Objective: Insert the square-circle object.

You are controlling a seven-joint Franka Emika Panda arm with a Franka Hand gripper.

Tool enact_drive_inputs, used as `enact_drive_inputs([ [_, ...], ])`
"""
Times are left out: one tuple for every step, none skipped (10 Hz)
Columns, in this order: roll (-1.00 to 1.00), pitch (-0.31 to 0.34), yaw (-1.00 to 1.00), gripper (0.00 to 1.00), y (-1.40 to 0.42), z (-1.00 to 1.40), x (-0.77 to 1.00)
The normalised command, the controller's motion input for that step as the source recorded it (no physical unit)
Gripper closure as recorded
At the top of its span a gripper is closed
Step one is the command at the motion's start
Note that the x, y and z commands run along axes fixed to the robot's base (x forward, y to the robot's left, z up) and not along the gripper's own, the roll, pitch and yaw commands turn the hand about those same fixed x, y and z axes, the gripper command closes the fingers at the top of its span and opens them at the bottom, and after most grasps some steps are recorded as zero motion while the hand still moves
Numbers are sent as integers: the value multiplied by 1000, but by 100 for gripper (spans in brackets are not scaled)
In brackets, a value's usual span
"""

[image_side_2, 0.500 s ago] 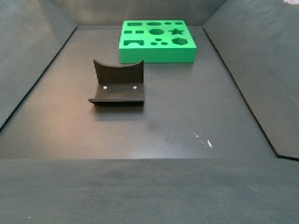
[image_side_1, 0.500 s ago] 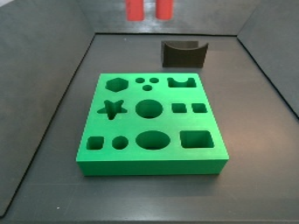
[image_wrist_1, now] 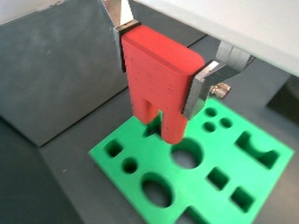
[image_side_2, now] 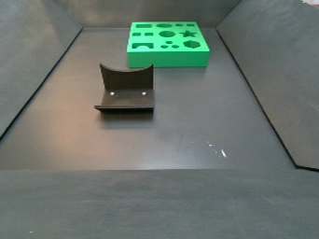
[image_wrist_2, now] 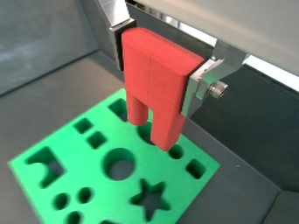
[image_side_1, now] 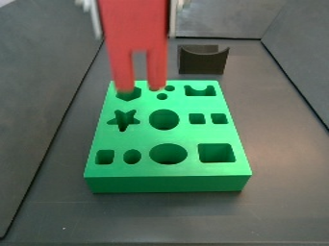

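Note:
My gripper (image_wrist_1: 167, 70) is shut on a red two-pronged piece (image_wrist_1: 158, 74), its silver fingers (image_wrist_1: 205, 83) clamping the piece's flat sides. One prong looks rounded, the other squared; this also shows in a wrist view (image_wrist_2: 156, 74). The piece hangs prongs down over the green board (image_wrist_1: 193, 188) with its several shaped holes. In a side view the piece (image_side_1: 133, 43) hovers above the board's back-left part (image_side_1: 167, 180), its prong tips near the hexagon and small round holes. The gripper (image_side_1: 134, 8) is blurred there. No separate small dark block shows.
The dark fixture (image_side_1: 203, 60), an L-shaped bracket with a curved notch in its top edge, stands on the floor behind the board. In a side view the fixture (image_side_2: 125, 91) is well apart from the board (image_side_2: 169, 58). Dark walls enclose the floor.
In a side view the red piece has come down from the top edge and moved left, now hanging over the board's back-left. Board and fixture have not moved.

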Motion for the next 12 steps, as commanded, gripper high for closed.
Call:
enact_drive_inputs([
  [121,114,334,100,-823,-1000,0],
  [114,111,371,100,-774,-1000,0],
  [109,66,226,100,-871,-1000,-26],
  [101,10,57,100,-963,-1000,-131],
  [0,-39,-66,100,-434,-1000,-214],
  [-69,-84,-146,100,0,-940,-317],
  [-6,-50,0,100,0,-631,-334],
  [0,-20,0,100,94,-377,-146],
  [0,0,0,100,223,-286,-34],
  [0,0,0,100,246,-311,-83],
  [-17,0,0,100,280,-211,-43],
  [-27,0,0,100,251,-194,11],
])
